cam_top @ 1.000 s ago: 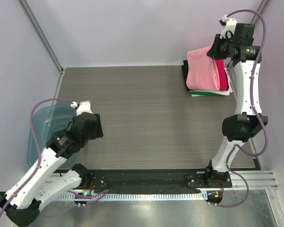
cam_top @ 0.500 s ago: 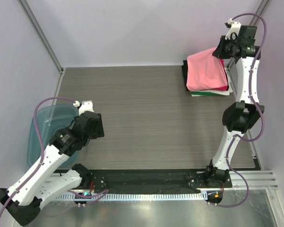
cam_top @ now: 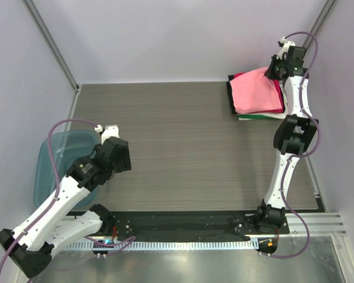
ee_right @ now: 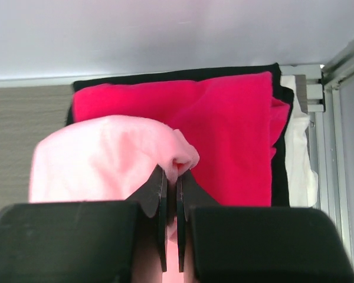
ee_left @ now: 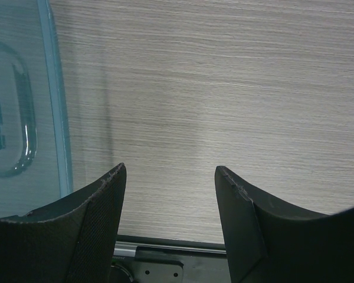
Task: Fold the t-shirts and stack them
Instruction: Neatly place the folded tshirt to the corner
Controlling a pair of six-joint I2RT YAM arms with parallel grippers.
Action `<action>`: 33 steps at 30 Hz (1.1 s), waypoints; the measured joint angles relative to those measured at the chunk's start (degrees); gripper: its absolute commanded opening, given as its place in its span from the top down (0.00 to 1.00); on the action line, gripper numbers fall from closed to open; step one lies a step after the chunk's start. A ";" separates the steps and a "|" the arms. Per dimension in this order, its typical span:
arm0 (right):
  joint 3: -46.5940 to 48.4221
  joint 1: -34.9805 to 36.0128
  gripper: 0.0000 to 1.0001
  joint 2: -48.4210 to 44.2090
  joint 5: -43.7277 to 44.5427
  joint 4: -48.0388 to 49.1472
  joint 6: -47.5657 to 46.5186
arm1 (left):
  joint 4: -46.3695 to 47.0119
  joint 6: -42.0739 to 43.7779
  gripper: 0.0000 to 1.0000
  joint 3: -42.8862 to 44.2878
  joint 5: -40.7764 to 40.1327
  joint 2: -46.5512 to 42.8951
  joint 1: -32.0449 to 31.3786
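A light salmon-pink t-shirt (cam_top: 256, 91) lies folded over a stack at the table's far right corner. Under it are a magenta-red shirt (ee_right: 236, 130), a black one (ee_right: 280, 171), a white one (ee_right: 298, 153) and a green one (cam_top: 259, 117). My right gripper (cam_top: 273, 66) is shut on the pink shirt's far edge (ee_right: 180, 159), just above the stack. My left gripper (cam_top: 119, 154) is open and empty above bare table at the near left; its fingers (ee_left: 100, 200) show in the left wrist view.
A translucent blue plastic bin (cam_top: 53, 154) sits at the left edge beside my left arm, and shows in the left wrist view (ee_left: 23, 118). A metal rail (cam_top: 318, 177) runs along the right side. Walls close the back.
My right gripper has moved back and down toward the far corner, laying the pink shirt flatter over the stack. The left arm has shifted slightly.
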 measured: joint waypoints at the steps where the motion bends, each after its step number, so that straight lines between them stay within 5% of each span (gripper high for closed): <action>1: -0.26 -0.04 0.99 0.59 0.92 0.94 0.66 | 0.00 -0.07 0.37 0.00 0.00 0.15 0.00; 19: -5.81 -3.04 0.97 3.72 13.11 9.25 12.41 | -0.04 -0.35 0.37 0.00 -0.85 0.20 0.00; 20: -5.55 -3.17 0.91 4.24 13.27 9.35 12.68 | -0.04 -0.37 0.37 0.00 -0.90 0.20 0.00; 21: -5.27 -3.23 0.63 4.83 13.33 9.53 13.00 | -0.04 -0.37 0.37 0.00 -0.96 0.20 0.00; 24: -4.46 -3.30 0.26 6.40 14.03 9.68 14.58 | -0.07 -0.37 0.37 0.00 -1.07 0.04 0.00; 27: -3.02 -3.50 0.09 7.19 14.62 9.35 16.02 | -0.07 -0.37 0.37 0.00 -1.31 -0.31 0.00; 33: 0.42 -3.72 0.07 5.51 18.53 9.25 17.38 | -0.07 -0.37 0.37 0.00 -1.44 -0.98 0.00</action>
